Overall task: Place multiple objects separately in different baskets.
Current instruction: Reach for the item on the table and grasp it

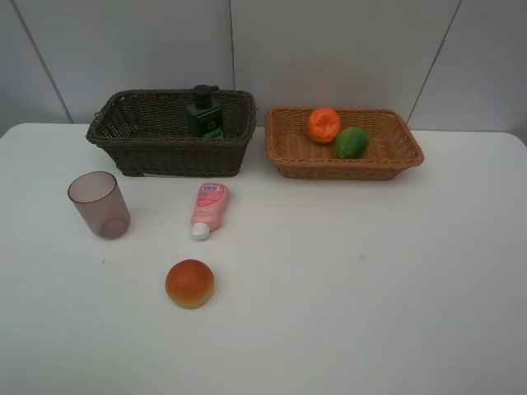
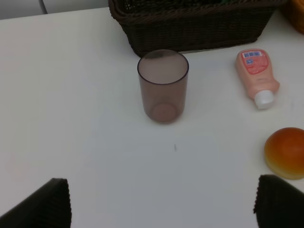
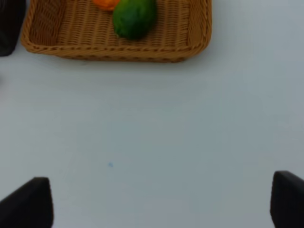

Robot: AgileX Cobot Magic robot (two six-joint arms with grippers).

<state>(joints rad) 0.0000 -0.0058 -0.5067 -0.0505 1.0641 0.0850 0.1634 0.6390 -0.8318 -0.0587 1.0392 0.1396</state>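
Dark basket [image 1: 165, 156]: bottle [image 1: 203, 113] | tan basket [image 1: 346, 169]: orange [image 1: 324, 125], lime [image 1: 352, 142] | table [image 1: 370, 288]: cup [image 1: 99, 206], tube [image 1: 209, 206], bread bun

A white matte desk [image 1: 370, 288] fills most of the exterior high view, and its far edge runs across at 12 o'clock. Behind that edge stands a pale grey panelled wall [image 1: 329, 49]. An upright seam [image 1: 231, 41] splits the wall near 12 o'clock. A slanted seam [image 1: 39, 62] lies at 10 o'clock and another slanted seam [image 1: 436, 58] at 2 o'clock. A tiny dark speck [image 1: 103, 262] marks the desk toward 8 o'clock. The right wrist view shows a faint bluish speck [image 3: 110, 164] on the desk.
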